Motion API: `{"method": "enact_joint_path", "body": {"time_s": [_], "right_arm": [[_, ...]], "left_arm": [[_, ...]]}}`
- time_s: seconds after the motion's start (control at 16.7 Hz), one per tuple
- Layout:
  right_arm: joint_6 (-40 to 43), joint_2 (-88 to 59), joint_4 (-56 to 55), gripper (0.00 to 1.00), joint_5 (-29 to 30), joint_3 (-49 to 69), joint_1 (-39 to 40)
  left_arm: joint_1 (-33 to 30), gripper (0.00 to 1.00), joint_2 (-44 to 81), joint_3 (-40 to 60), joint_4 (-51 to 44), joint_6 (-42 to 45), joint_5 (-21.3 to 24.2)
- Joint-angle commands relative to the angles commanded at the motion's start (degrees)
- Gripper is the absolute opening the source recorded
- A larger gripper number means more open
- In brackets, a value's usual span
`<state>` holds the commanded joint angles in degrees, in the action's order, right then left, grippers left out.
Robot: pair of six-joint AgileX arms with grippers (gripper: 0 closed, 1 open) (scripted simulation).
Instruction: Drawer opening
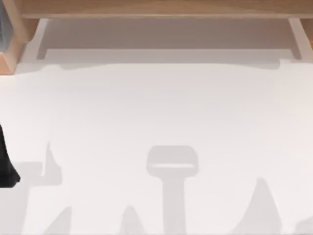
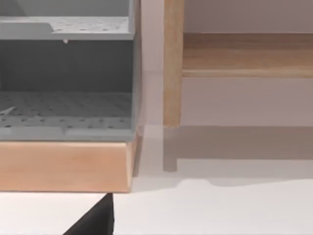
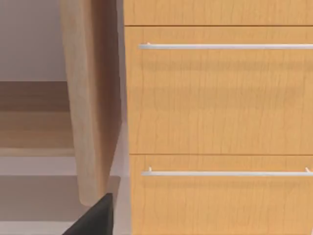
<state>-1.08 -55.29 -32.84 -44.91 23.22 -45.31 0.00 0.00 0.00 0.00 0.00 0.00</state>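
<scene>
In the right wrist view a light wooden cabinet faces me with stacked drawers. The middle drawer (image 3: 220, 98) carries a thin silver bar handle (image 3: 225, 46). The lower drawer (image 3: 220, 205) has its own handle (image 3: 225, 173). Both fronts sit flush with each other. A dark part of my right gripper (image 3: 95, 218) shows at the frame's edge, some way off from the fronts and touching nothing. A dark part of my left gripper (image 2: 95, 220) shows over the white table. My left arm (image 1: 6, 166) sits at the table's left edge.
A grey perforated shelf unit (image 2: 68, 107) stands on a wooden base (image 2: 63, 166) at the far left. A wooden post (image 2: 172, 63) and a long low wooden shelf (image 1: 161, 10) run along the back. The white table (image 1: 161, 112) stretches in front.
</scene>
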Motion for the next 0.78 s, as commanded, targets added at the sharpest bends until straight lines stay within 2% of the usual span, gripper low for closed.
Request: {"method": "enact_joint_path", "body": {"time_s": [0.24,0.42,0.6,0.78], "right_arm": [[0.1,0.1,0.1,1.00,0.2,-0.2,0.2],[3.8,-3.6,-2.2,1.00,1.0,2.2,0.6],[13.0,-12.6,-6.8,1.00,2.9,7.1,1.9],[27.6,-26.1,-12.9,1.00,5.6,13.6,4.3]], "left_arm": [[0.0,1.00,0.0,0.0,0.0,0.0,0.0],[0.0,1.00,0.0,0.0,0.0,0.0,0.0],[0.0,1.00,0.0,0.0,0.0,0.0,0.0],[0.0,1.00,0.0,0.0,0.0,0.0,0.0]]}}
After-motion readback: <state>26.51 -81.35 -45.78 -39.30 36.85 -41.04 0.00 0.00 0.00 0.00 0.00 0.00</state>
